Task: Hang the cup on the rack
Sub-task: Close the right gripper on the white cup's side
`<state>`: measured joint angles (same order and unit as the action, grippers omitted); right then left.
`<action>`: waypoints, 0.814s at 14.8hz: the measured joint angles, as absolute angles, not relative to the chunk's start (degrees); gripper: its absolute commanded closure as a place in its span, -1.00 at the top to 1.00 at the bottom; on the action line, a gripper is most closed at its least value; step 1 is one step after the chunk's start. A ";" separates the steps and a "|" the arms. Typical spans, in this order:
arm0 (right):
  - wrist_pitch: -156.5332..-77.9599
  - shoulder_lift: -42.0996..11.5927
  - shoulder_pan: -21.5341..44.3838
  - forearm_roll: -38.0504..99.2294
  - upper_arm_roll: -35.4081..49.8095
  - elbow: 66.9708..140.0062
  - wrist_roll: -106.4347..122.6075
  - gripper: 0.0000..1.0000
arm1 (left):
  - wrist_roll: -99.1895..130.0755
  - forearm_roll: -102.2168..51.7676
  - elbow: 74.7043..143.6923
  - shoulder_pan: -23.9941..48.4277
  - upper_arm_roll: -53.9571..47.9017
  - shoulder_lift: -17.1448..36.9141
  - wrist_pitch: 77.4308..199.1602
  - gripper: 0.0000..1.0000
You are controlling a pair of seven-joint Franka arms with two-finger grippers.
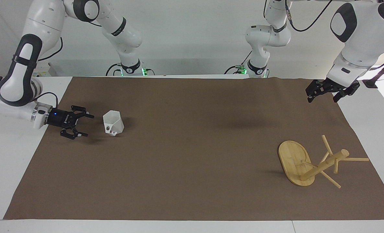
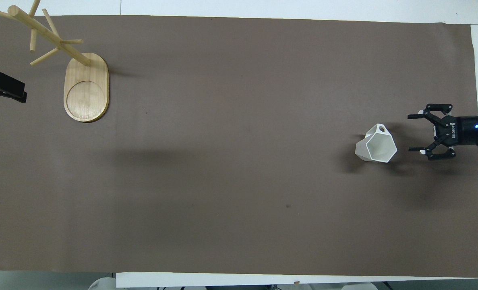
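The white faceted cup [image 1: 113,123] stands rim up on the brown mat toward the right arm's end of the table, its small handle on the side away from the robots; it also shows in the overhead view [image 2: 376,145]. My right gripper [image 1: 90,125] is open, low over the mat and lying level, pointing at the cup from a short gap beside it [image 2: 409,133]. The bamboo rack [image 1: 323,165] stands on its oval base toward the left arm's end [image 2: 86,86]. My left gripper [image 1: 322,95] waits in the air over the mat's edge there [image 2: 7,85].
The brown mat [image 1: 192,168] covers most of the white table [image 1: 14,136]. Nothing else lies on it between the cup and the rack.
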<state>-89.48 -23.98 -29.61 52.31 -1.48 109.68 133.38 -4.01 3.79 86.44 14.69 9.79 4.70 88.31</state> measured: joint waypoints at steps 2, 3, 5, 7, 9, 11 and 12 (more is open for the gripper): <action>-89.46 -24.06 -29.66 53.25 -1.48 112.39 134.93 1.00 | -3.91 3.79 86.44 14.66 9.88 4.62 87.98 1.00; -89.53 -24.17 -29.65 54.11 -1.42 113.59 135.98 1.00 | -3.88 3.79 86.47 14.66 9.89 4.59 87.78 1.00; -90.16 -24.39 -29.58 55.31 -1.23 115.78 137.58 1.00 | -3.69 2.91 86.78 14.64 9.95 4.52 87.73 0.99; -90.28 -24.47 -29.58 55.43 -1.20 116.98 138.36 1.00 | -0.78 -3.11 87.06 13.79 10.22 4.43 87.73 0.99; -90.30 -24.47 -29.58 55.46 -1.19 117.37 138.78 1.00 | 0.74 -6.48 87.21 12.29 10.39 4.37 87.73 0.99; -90.68 -24.46 -29.30 55.48 -1.10 117.65 138.84 1.00 | 1.08 -6.91 87.27 12.00 10.49 4.29 87.73 0.99; -90.90 -24.46 -28.99 55.64 -1.06 117.89 138.84 1.00 | 1.20 -6.89 87.30 12.00 10.42 4.28 87.73 0.99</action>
<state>-90.90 -24.46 -28.99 55.64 -1.06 117.89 138.84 1.20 -6.89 87.30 12.00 10.42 4.28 87.73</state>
